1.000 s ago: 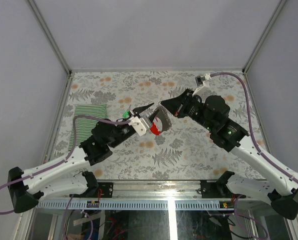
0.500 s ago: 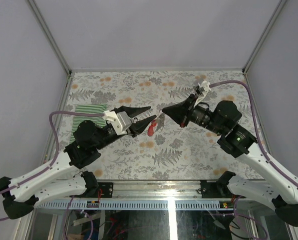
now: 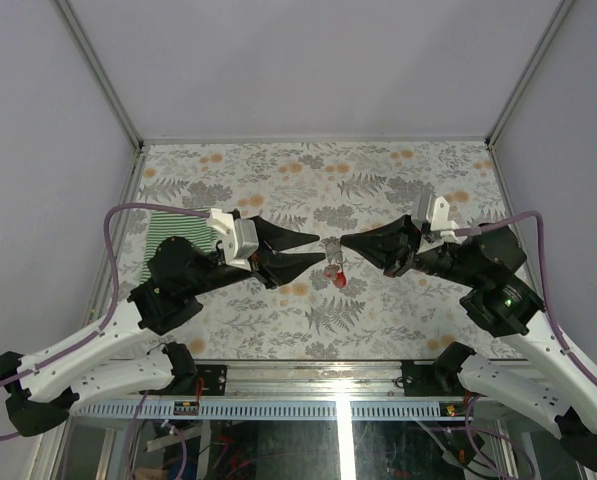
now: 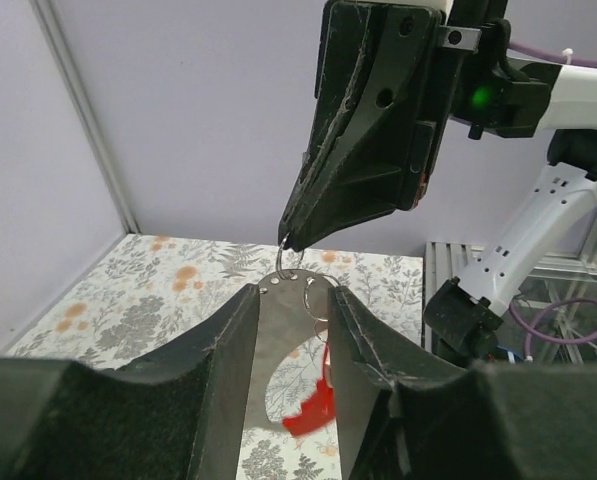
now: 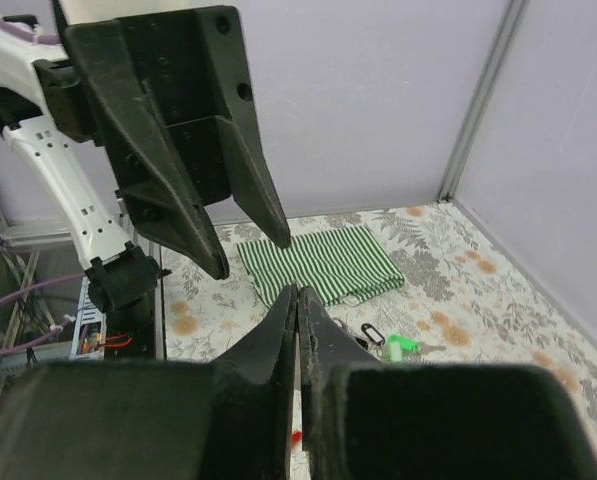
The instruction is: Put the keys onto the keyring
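The keyring is a wire ring (image 4: 290, 258) with a grey metal plate (image 4: 278, 350) and a red tag (image 4: 313, 412). It hangs in the air (image 3: 331, 262) from my right gripper (image 3: 344, 243), which is shut on the ring. My left gripper (image 3: 320, 248) is open. Its fingers (image 4: 218, 350) stand either side of the plate, which hangs just past their tips. In the right wrist view the keys lie on the table, one with a green tag (image 5: 403, 346) and one with a black tag (image 5: 371, 333). In the top view my left gripper hides them.
A green-and-white striped cloth (image 3: 178, 232) lies at the table's left, behind the left arm, and shows in the right wrist view (image 5: 323, 260). The floral tabletop (image 3: 378, 180) is walled on three sides. Both arms meet over its middle.
My left gripper rose a little and turned, still open. My right gripper rose a little, turned and still holds the ring, with plate and tag hanging between the two grippers.
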Motion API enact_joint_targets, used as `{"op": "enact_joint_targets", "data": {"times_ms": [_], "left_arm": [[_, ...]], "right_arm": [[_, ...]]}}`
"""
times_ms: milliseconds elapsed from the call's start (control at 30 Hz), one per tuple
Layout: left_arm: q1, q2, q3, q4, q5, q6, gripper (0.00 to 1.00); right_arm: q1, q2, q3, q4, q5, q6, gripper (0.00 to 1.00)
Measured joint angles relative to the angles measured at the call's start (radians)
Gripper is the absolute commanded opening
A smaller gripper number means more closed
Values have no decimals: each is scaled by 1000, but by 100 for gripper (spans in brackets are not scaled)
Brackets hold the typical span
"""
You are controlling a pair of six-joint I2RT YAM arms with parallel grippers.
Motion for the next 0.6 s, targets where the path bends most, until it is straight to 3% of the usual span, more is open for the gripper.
{"op": "enact_joint_targets", "data": {"times_ms": [600], "left_arm": [[0, 50, 0, 56, 118, -25, 29]], "right_arm": [[0, 0, 0, 51, -156, -38, 0]]}}
